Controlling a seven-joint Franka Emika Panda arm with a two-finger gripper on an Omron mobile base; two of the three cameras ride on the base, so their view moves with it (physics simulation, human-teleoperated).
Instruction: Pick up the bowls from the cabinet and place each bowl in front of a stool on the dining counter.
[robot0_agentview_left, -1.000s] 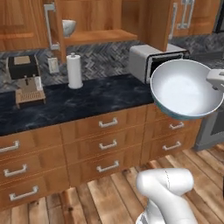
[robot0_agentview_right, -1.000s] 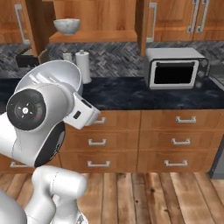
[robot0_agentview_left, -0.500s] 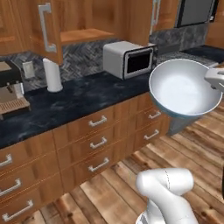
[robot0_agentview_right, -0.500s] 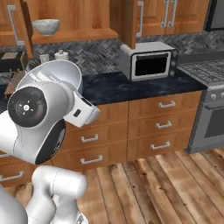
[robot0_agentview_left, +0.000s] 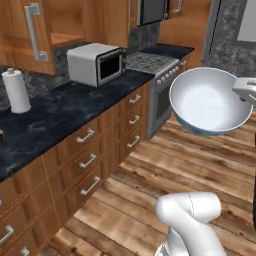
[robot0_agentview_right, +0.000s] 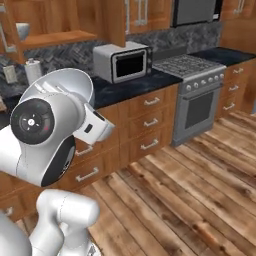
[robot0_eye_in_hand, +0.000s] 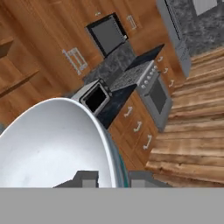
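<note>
At the right of the left base view, the bowl (robot0_agentview_left: 210, 101) hangs in the air over the wooden floor (robot0_agentview_left: 165, 175), carried at its rim by the pincer (robot0_agentview_left: 246, 91), whose jaws are pressed together on that rim. In the hand view the same bowl (robot0_eye_in_hand: 52, 144) fills the lower left, white inside with a teal edge, and the rim runs down between the two finger tips (robot0_eye_in_hand: 87, 180). A second bowl (robot0_agentview_right: 22, 31) sits on the open cabinet (robot0_agentview_right: 60, 25) shelf at the upper left of the right base view.

The risks, as I judge them: the bowl is held by one thin edge only and is tilted, so a sharp turn or stop of the base could make it pivot or slip out and drop to the floor. It also sticks out well to the side of the arm, so a swing near the worktop (robot0_agentview_left: 60, 112) or the stove (robot0_agentview_left: 150, 65) could knock it. No stool or dining counter is in sight, so the carry looks far from done.

The worktop is dark and veined, above reddish wood drawers. On it stand a microwave (robot0_agentview_left: 97, 62) and a paper towel roll (robot0_agentview_left: 16, 91). The floor is bare planks.
</note>
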